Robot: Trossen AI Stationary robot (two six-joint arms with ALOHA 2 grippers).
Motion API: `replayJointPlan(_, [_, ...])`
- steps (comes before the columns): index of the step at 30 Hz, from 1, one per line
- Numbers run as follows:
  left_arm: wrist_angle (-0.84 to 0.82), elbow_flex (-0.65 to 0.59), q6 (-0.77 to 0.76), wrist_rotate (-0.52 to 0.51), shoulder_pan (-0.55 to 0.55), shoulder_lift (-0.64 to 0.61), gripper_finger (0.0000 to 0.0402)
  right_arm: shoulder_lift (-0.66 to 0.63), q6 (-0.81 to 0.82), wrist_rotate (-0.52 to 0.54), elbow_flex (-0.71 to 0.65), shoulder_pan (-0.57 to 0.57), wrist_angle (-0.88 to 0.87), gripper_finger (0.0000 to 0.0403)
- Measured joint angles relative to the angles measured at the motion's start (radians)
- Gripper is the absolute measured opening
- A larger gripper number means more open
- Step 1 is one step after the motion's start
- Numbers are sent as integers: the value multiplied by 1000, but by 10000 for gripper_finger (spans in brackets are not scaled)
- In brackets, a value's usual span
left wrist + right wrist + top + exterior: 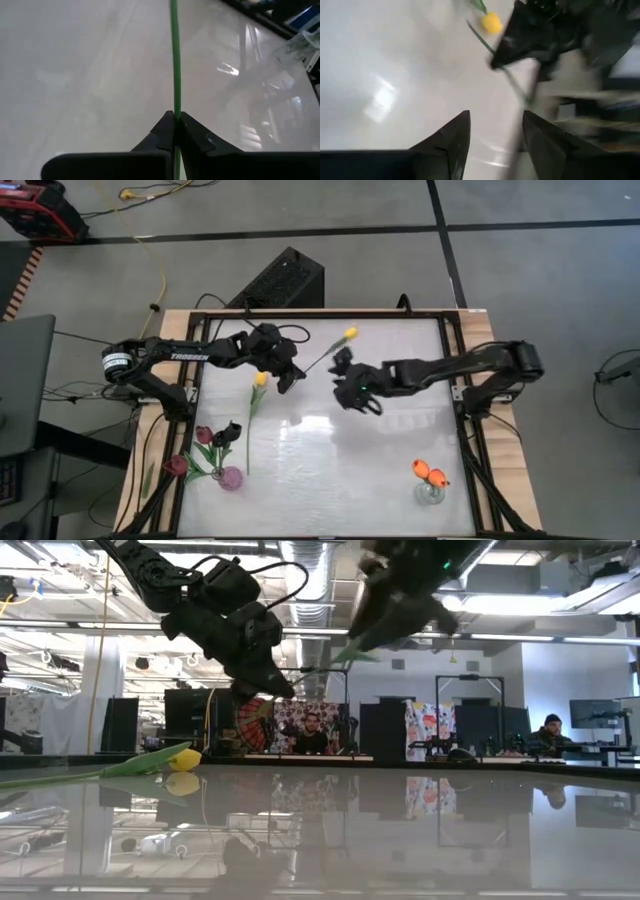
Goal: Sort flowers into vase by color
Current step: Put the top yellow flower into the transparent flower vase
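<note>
**Left tool grips a yellow tulip's stem above the worktop**

The left tool [289, 375] sits above the worktop [330, 450] at about eleven o'clock from its middle, its fingers [165, 131] pinched tight on a thin green stem [174, 60]. That stem runs up toward one o'clock and ends in a yellow tulip [350, 334] near the far edge. The right tool [345, 380] hovers just beside the left one, toward three o'clock of it, with its jaws spread apart and nothing between them.

A second yellow tulip [260, 380] lies flat on the worktop at about seven o'clock from the left tool, its stem pointing toward six o'clock. At the near left corner, around eight o'clock, a vase [231, 478] holds dark maroon tulips [204, 435]. At the near right, around four o'clock, a clear vase [429, 493] holds orange tulips [428, 473].
</note>
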Motion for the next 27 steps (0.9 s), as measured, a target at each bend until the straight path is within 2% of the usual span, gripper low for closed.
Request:
replayJointPlan(2, [38, 0, 34, -7, 1, 0, 0, -59, 185, -139, -11, -41, -88, 208])
replayJointPlan(4, [99, 0, 67, -8, -4, 0, 0, -117, 300, -313, -53, -96, -96, 203])
replayJointPlan(6, [173, 0, 97, -10, -17, 0, 0, -161, 350, -459, -131, -147, 18, 195])
replayJointPlan(8, [246, 0, 130, -24, -36, 0, 0, -189, 363, -561, -216, -187, 131, 187])
replayJointPlan(11, [363, 0, 161, -45, -63, -1, 0, -219, 390, -605, -324, -232, 326, 176])
replayJointPlan(14, [442, 0, 203, -54, -92, -1, 0, -230, 426, -627, -406, -267, 592, 169])
replayJointPlan(17, [492, 0, 220, -54, -113, -1, 0, -227, 455, -702, -458, -274, 843, 167])
replayJointPlan(21, [503, 0, 222, -55, -125, -1, 0, -207, 457, -738, -462, -258, 967, 166])
replayJointPlan(27, [504, 0, 207, -55, -127, -1, 0, -102, 453, -748, -435, -239, 1106, 166])
